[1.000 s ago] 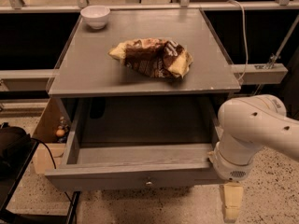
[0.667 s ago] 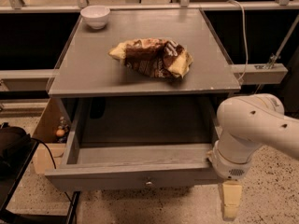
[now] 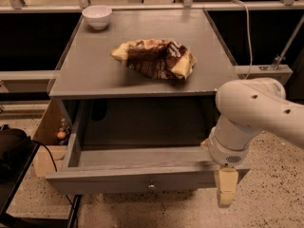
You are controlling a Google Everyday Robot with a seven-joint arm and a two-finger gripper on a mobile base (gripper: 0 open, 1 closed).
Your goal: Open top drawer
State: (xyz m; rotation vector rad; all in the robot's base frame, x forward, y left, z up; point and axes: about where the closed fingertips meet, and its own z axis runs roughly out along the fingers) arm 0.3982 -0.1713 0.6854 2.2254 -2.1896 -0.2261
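Observation:
The top drawer [image 3: 142, 179] is grey and stands pulled far out from under the grey table top [image 3: 90, 75]. Its inside shows as bare grey wood. A small round metal knob [image 3: 151, 185] sits at the centre of its front panel. My gripper [image 3: 227, 193] hangs pointing down at the drawer's front right corner, to the right of the knob, below my white arm [image 3: 254, 115]. It holds nothing that I can see.
A crumpled brown and yellow snack bag [image 3: 154, 58] lies on the table top and a white bowl [image 3: 97, 16] stands at its far left corner. A black bag [image 3: 14, 151] and a cardboard box [image 3: 47, 137] stand left of the drawer. Speckled floor lies at the right.
My gripper has shifted slightly left and up beside the drawer's front right corner. The drawer stands pulled out as before.

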